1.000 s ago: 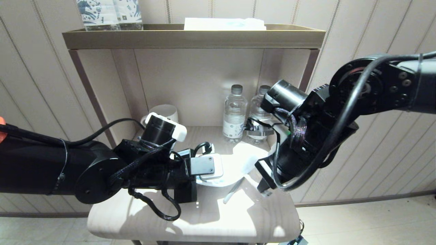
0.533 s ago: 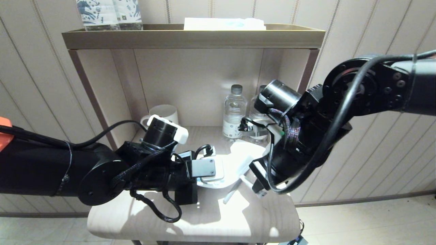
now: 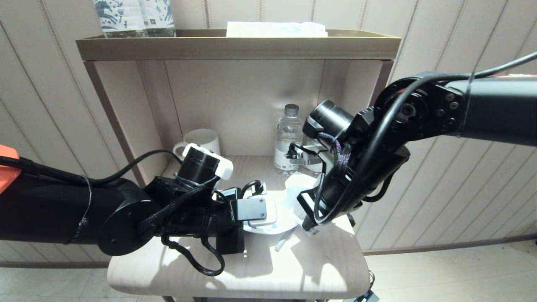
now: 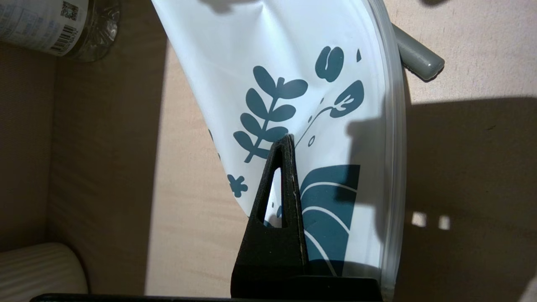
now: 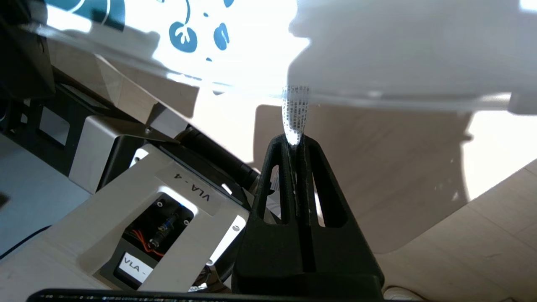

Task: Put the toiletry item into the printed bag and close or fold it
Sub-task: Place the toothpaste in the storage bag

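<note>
While the left hand grips it, the bag point(image 4: 293, 84) hangs over the table point(image 3: 235, 272). The left hand point(image 4: 287, 140) has its fingers pinched together on the bag's printed face, right at the foot of a leafy sprig, with a dark teal curved figure just beside the fingers. From that grip the white film bows away toward the far side, and its clear sealed edge runs along one side of the hand. The right hand point(image 5: 295, 138) is likewise shut, fingers just short of the bag's edge, so the bag spreads out just beyond the fingertips. In the head view the right hand point(image 3: 309, 224) points down at the bag's near edge, close to the left hand point(image 3: 268, 222), which reaches in level from the other side.

The stick point(image 4: 417, 63) lies on the table beneath the bag, not inside it; a grey rounded end pokes out past the sealed edge, beyond the left hand's fingertips. In the head view a pale length of the stick point(image 3: 283, 241) shows on the table just below and between the two hands.

Beyond the hands, a bottle point(image 3: 288, 142) stands at the back of the shelf, and a white cup point(image 3: 202, 140) sits behind the left arm.
</note>
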